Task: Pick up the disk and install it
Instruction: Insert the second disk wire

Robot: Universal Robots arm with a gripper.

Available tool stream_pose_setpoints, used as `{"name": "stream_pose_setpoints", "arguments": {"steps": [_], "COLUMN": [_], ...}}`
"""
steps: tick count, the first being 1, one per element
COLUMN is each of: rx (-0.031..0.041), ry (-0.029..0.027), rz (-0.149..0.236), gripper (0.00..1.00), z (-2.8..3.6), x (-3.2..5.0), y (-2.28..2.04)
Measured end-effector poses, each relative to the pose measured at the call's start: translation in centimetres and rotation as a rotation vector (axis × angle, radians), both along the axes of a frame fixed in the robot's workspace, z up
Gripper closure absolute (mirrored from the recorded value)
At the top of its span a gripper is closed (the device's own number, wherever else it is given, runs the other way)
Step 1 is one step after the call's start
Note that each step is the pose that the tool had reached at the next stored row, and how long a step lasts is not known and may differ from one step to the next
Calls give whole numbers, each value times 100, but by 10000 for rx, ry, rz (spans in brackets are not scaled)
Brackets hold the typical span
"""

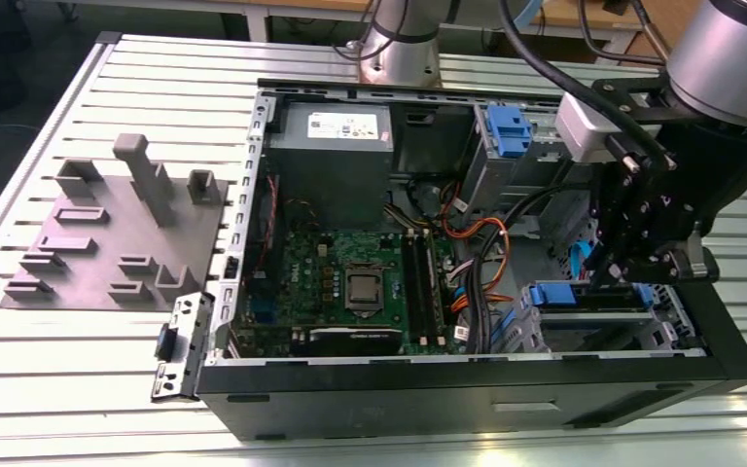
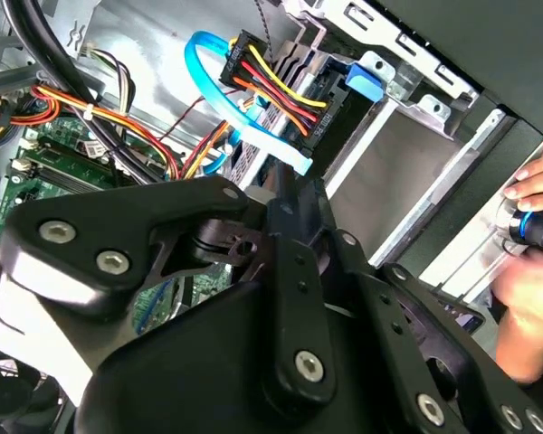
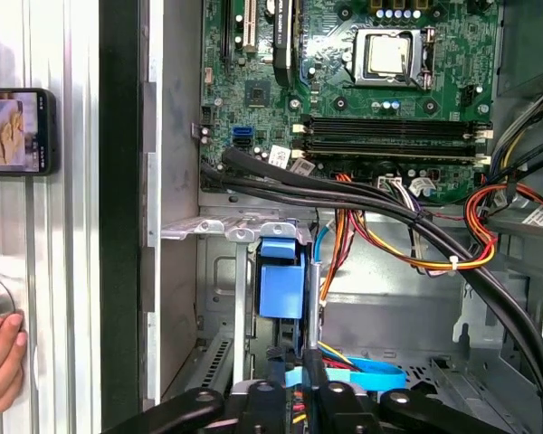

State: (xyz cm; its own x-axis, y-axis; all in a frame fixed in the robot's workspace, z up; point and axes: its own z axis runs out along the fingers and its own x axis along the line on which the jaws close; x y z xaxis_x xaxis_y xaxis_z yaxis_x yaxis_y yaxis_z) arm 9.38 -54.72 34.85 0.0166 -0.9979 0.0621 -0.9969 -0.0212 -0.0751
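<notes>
Gripper (image 1: 626, 255) inside the computer case (image 1: 478, 384); jaws nearly closed. The disk (image 1: 586, 296), long axis level, sits directly below the jaws in its bay.

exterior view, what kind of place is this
Probably a robotics lab or test bench. An open computer case lies on a slotted metal table, a grey block fixture sits beside it, and the gripper reaches into the case.

The arm's gripper (image 1: 633, 255) points downward, fingers (image 1: 617, 229) close together.
</notes>
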Motion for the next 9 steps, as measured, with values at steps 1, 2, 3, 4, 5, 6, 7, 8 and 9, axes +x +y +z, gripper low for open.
{"name": "stream_pose_setpoints", "arguments": {"steps": [1, 2, 3, 4, 5, 6, 7, 8, 9], "rx": [0, 0, 0, -1, 0, 0, 0, -1, 0], "ry": [0, 0, 0, 0, 0, 0, 1, 0, 2], "rz": [0, 0, 0, 0, 0, 0, 0, 0, 0], "gripper": [78, 85, 89, 89, 89, 89, 89, 89, 89], "z": [0, 0, 0, 0, 0, 0, 0, 1, 0], "x": [0, 0, 0, 0, 0, 0, 0, 0, 0], "y": [0, 0, 0, 0, 0, 0, 0, 0, 0]}}
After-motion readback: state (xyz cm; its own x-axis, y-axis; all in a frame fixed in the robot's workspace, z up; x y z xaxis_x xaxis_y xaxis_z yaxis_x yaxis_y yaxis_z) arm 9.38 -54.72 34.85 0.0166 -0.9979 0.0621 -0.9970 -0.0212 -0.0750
